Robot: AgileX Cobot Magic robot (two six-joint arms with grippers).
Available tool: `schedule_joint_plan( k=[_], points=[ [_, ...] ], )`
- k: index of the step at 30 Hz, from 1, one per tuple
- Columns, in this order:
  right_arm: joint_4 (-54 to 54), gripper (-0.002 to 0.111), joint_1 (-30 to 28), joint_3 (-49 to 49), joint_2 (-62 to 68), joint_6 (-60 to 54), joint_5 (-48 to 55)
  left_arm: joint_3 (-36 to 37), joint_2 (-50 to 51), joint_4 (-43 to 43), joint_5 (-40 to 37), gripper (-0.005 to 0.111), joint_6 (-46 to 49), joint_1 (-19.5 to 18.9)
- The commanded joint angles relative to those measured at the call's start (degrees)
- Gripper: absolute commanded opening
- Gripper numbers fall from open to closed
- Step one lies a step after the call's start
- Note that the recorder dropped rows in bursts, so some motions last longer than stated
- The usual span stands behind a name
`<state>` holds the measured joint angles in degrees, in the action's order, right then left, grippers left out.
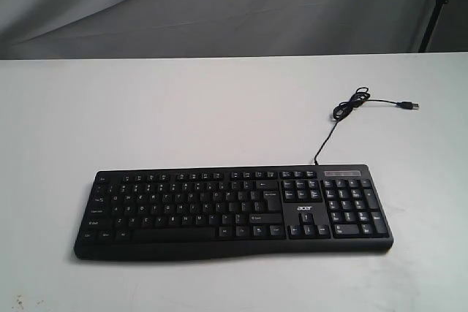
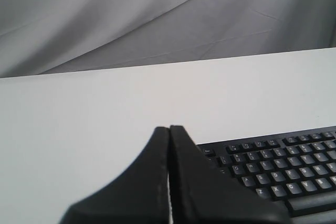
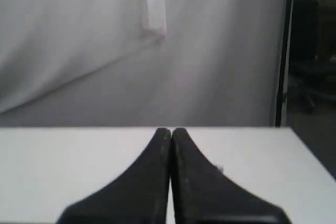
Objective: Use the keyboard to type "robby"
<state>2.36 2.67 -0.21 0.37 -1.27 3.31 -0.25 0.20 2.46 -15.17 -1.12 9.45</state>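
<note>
The left fingers [image 2: 157, 156], black and tapered, are pressed together with only a thin seam between them. Just past their tips lies one end of the keyboard [image 2: 278, 169], its corner partly hidden behind one finger. The fingers do not touch it. Rows of black keys with pale legends run away from the fingers along the white surface [image 2: 79, 129], and grey cloth [image 2: 131, 19] hangs beyond the far edge.

The right fingers [image 3: 157, 161] are likewise closed tight against each other. Ahead of them this view shows white surface [image 3: 52, 156] with a bit of dark cable on it, then the grey cloth and a dark upright pole [image 3: 286, 51] to one side.

The exterior view alone gives the whole keyboard [image 1: 234, 210]. It lies flat near the front edge of the surface [image 1: 146, 107], with the number pad and a white "acer" logo [image 1: 306, 210] toward the right arm's side. A thin black cable [image 1: 329, 133] leaves its rear edge, coils loosely and ends in a USB plug [image 1: 409, 105] lying on the surface. The fingers themselves appear only in the wrist views.
</note>
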Motion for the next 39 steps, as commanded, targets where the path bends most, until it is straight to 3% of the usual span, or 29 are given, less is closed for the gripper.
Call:
schedule_joint_plan(
  k=[1, 8, 9, 13, 15, 18, 22, 29, 34, 39],
  points=[
    [-0.5, 0.0, -0.1, 0.2, -0.4, 0.0, -15.0, 0.2, -0.2, 0.3, 0.3, 0.0, -0.2, 0.4],
    [0.1, 0.0, -0.1, 0.2, -0.4, 0.4, -31.1, 0.2, -0.2, 0.3, 0.3, 0.0, -0.2, 0.4],
    [1.0, 0.0, 0.0, 0.2, -0.4, 6.5, -35.7, 0.2, -0.2, 0.3, 0.3, 0.0, -0.2, 0.4],
    [-0.4, 0.0, 0.1, 0.2, -0.4, 27.4, -38.3, 0.2, -0.2, 0.3, 0.3, 0.0, -0.2, 0.4],
    [-4.4, 0.0, 0.1, 0.2, -0.4, 34.2, -36.2, 0.2, -0.2, 0.3, 0.3, 0.0, -0.2, 0.4],
    [-6.4, 0.0, 0.1, -4.2, -0.4, 35.8, -22.0, 0.2, -0.2, 0.3, 0.3, 0.0, -0.2, 0.4],
    [-12.6, 0.0, 0.2, -11.5, 5.6, 39.4, -19.3, 0.2, -0.2, 0.3, 0.3, 0.0, -0.2, 0.4],
    [-41.6, 0.0, 0.2, -24.7, 28.5, 63.7, -22.0, 0.2, -0.2, 0.3, 0.3, 0.0, -0.2, 0.4],
    [-73.4, 0.0, 0.2, -36.1, 47.3, 90.6, -35.6, 0.2, -0.2, 0.3, 0.3, 0.0, -0.2, 0.4],
    [-93.9, 0.0, 0.2, -49.0, 62.3, 100.9, -46.5, 0.2, -0.2, 0.3, 0.3, 0.0, -0.2, 0.4]
  ],
)
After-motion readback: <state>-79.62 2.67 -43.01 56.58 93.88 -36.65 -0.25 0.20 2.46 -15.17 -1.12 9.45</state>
